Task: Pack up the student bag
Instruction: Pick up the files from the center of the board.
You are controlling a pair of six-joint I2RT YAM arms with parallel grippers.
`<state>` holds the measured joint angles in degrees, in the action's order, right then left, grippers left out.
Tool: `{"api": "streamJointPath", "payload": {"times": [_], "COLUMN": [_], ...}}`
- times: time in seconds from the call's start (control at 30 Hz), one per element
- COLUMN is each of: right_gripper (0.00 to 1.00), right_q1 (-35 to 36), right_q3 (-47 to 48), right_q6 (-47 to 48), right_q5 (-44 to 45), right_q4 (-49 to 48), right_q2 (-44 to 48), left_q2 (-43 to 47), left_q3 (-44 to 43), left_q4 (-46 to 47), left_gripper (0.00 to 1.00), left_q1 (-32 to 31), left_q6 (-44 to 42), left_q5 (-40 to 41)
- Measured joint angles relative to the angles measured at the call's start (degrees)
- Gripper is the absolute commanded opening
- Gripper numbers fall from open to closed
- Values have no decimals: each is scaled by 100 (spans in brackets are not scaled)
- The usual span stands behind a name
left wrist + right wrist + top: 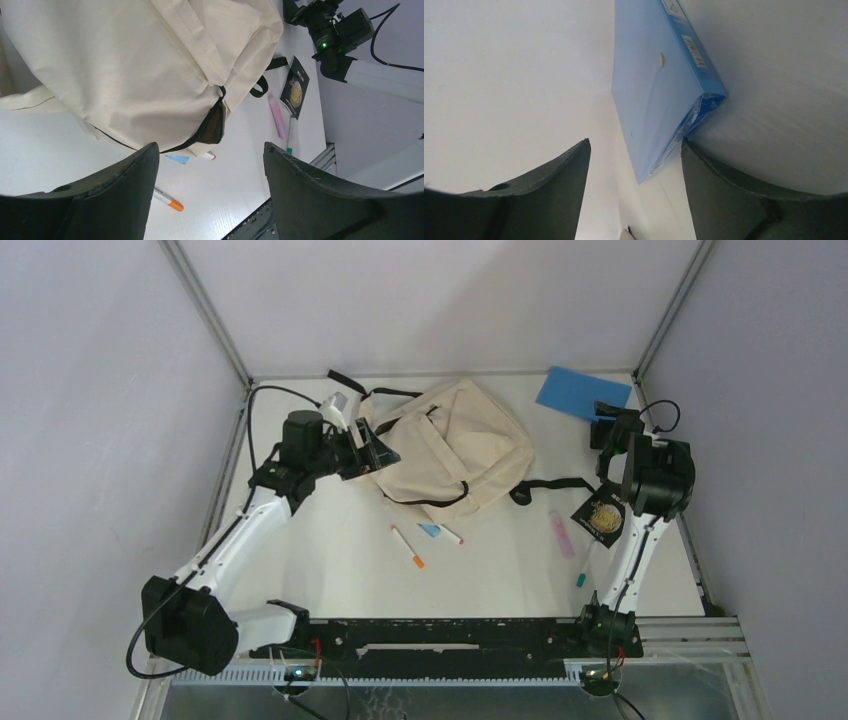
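Observation:
The cream-beige student bag (450, 445) lies flat at the back middle of the table, with its black straps spread out. It fills the upper left wrist view (140, 65), and a black-trimmed zipper gap (214, 125) shows at its edge. My left gripper (375, 452) is open and empty at the bag's left edge, with its fingertips high above the fabric (210, 146). My right gripper (608, 418) is open and empty, close to the near corner of the flat blue notebook (583, 393), which also shows in the right wrist view (654, 85).
In front of the bag lie an orange-tipped marker (408, 547), a red-tipped marker (450, 534) and a small blue piece (429, 530). A pink pen (561, 533), a teal-tipped pen (586, 565) and a black card with a gold print (599, 514) lie by the right arm. Frame posts stand at the back corners.

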<state>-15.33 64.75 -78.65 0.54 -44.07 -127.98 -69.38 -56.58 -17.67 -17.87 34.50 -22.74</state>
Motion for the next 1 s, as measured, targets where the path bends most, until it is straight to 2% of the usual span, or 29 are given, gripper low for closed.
{"api": "streamJointPath", "payload": {"times": [0.33, 0.7, 0.9, 0.97, 1.0], "right_gripper": [70, 73, 69, 63, 56], "right_q1": [-15, -131, -151, -151, -151], "right_q3": [2, 17, 350, 566, 664], "right_q6": [-96, -98, -94, -90, -83], "right_q5": [-245, -284, -348, -363, -363], "right_q4": [-463, -540, -479, -404, -361], "right_q2": [-160, -184, -459, -568, -621], "left_q2": [-131, -328, -350, -361, -374], "left_q3": [0, -2, -2, -2, -2], "left_q4": [15, 66, 83, 85, 83], "left_gripper": [80, 81, 80, 81, 80], "left_q1": [0, 0, 0, 0, 0], "left_q6": [0, 0, -2, -2, -2], "left_q5": [-22, -140, -168, -168, -170]}}
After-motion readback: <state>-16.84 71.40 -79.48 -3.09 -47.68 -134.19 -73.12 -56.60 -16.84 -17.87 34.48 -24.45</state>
